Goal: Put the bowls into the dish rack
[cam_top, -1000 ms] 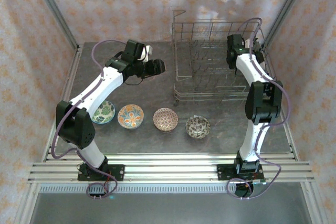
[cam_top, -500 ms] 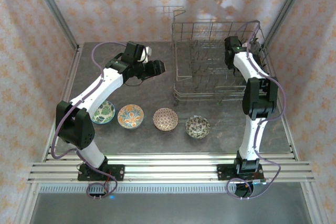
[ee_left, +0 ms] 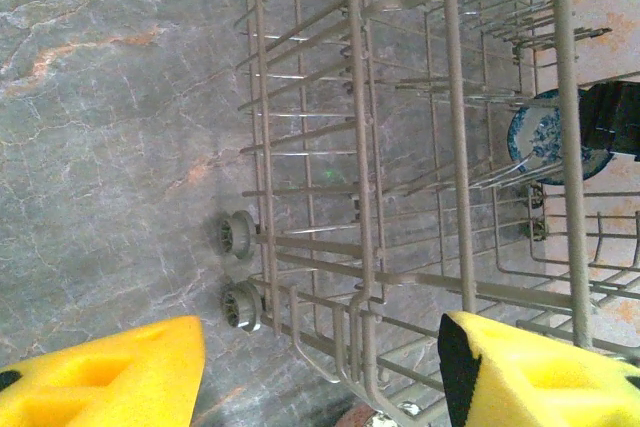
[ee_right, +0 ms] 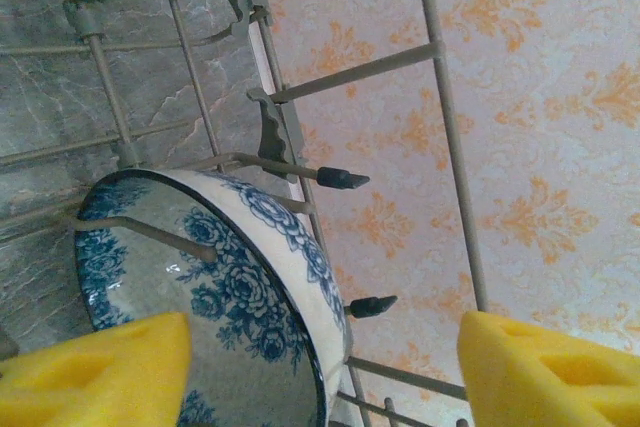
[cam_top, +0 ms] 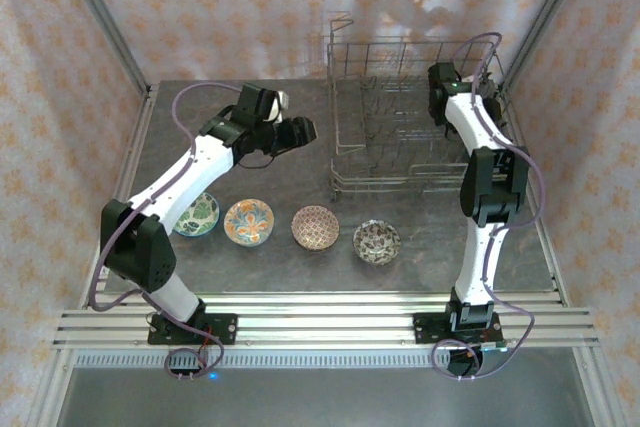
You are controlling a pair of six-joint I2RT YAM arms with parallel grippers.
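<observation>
Bowls lie in two places. We count four in a row on the table (cam_top: 300, 267), near the front of the dish rack (cam_top: 400, 162) and apart from one another: green bowl (cam_top: 197, 214), orange-teal bowl (cam_top: 249, 221), brown-pink bowl (cam_top: 315, 227) and grey-patterned bowl (cam_top: 377, 242). We find the blue-white bowl (ee_right: 220, 287) standing on edge among the tines at the rack's right end. The right gripper (ee_right: 325, 372) hangs over it, jaws spread wide, one pad clear of the rim, gripping nothing. The left gripper (ee_left: 320, 382) hovers beside the rack's left side, jaws parted and empty.
</observation>
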